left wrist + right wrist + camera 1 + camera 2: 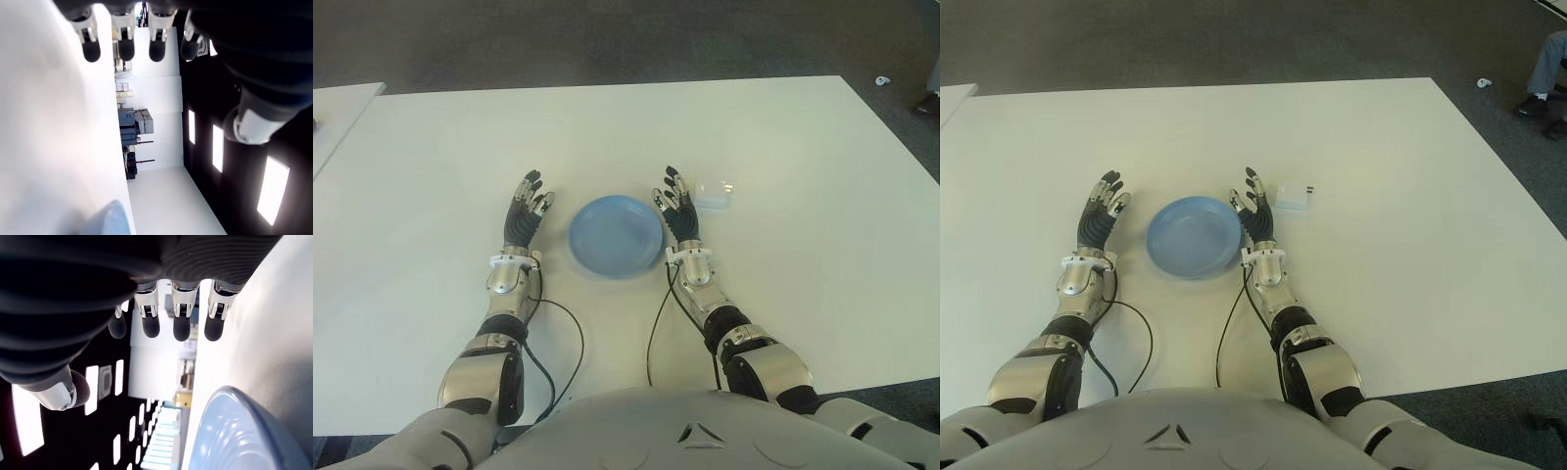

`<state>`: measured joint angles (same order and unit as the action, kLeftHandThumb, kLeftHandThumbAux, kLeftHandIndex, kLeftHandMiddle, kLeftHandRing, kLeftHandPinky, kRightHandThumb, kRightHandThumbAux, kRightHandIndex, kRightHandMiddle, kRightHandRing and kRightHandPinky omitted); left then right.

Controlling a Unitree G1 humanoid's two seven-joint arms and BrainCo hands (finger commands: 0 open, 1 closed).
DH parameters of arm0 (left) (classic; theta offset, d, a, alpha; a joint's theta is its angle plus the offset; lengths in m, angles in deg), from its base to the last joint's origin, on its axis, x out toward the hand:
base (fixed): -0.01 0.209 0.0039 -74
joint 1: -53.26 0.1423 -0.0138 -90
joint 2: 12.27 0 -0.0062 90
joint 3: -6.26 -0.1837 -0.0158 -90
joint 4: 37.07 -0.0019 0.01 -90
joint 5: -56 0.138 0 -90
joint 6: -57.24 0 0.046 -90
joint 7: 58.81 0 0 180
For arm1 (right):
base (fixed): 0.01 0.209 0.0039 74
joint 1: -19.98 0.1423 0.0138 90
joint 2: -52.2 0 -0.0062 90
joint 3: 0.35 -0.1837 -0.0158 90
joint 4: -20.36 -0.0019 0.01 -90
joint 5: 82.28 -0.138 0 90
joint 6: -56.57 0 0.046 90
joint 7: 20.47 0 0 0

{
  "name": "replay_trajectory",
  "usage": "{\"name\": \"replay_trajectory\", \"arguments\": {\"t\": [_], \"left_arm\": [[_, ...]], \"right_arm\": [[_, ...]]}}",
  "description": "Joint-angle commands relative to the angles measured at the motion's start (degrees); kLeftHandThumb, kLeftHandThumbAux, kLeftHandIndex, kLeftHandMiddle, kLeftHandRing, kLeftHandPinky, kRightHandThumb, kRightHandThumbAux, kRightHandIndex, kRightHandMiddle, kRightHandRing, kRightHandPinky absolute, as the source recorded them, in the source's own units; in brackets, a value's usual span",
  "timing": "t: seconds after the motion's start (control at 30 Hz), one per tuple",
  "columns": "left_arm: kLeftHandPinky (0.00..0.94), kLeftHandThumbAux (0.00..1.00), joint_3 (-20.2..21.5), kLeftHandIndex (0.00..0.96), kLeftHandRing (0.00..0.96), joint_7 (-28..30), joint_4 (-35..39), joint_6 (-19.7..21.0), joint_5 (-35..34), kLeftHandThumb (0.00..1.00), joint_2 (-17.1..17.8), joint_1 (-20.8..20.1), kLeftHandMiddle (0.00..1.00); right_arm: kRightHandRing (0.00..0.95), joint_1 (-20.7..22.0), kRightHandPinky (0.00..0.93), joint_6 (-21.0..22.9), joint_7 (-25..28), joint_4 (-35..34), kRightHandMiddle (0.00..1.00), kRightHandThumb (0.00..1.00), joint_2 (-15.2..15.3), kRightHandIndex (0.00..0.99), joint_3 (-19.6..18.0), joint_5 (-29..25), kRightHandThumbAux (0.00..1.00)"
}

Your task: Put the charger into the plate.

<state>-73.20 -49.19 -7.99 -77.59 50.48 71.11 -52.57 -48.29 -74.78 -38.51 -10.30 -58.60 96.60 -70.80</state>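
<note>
**Charger untouched, just beyond the right hand**

White table (pixel 783 147) fills the view, wide and bare, with dark floor past its far edge and a second white surface (pixel 337 108) off the far-left corner. Midway between the side edges and nearer the robot's edge lies the blue plate (pixel 617 235), empty. The charger (pixel 713 192), a small white block with rounded corners, lies flat on the table just to the right of the plate, a little farther from the robot than the plate's middle.

The right hand (pixel 679 211) shows between plate and charger, fingers extended and spread, holding nothing; its fingertips reach about level with the charger. The left hand (pixel 526 211) shows on the plate's left side, likewise spread and empty.

The charger looks light, rigid and smooth-shelled, so probably slippery but not fragile. A pinch across its two long sides seems the surest hold.

Open table lies on every side of it, well away from any edge. The carry to the plate is short, with only the low rim to clear.
</note>
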Motion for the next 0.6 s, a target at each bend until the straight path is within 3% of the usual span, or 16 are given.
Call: {"name": "replay_trajectory", "arguments": {"t": [0.03, 0.37, 0.6], "left_arm": [[0.018, 0.554, -0.7, 0.0, 0.0, -0.4, -3.5, 1.8, 1.0, 0.226, -1.9, 3.5, 0.0], [0.016, 0.554, -1.6, 0.0, 0.0, -1.8, -3.7, 1.2, 2.2, 0.211, -2.7, 3.6, 0.0], [0.02, 0.554, -1.9, 0.0, 0.0, -2.6, -4.0, 0.6, 2.9, 0.212, -4.0, 3.7, 0.0]], "right_arm": [[0.09, -7.0, 0.144, 0.7, -0.6, 4.6, 0.081, 0.246, 1.3, 0.034, 0.3, 1.3, 0.488], [0.095, -7.0, 0.146, 0.0, -1.8, 3.5, 0.09, 0.307, 1.8, 0.052, -0.3, 1.0, 0.5], [0.108, -6.2, 0.168, 1.7, -3.6, -0.8, 0.101, 0.365, 2.5, 0.064, -1.2, 1.0, 0.499]]}}
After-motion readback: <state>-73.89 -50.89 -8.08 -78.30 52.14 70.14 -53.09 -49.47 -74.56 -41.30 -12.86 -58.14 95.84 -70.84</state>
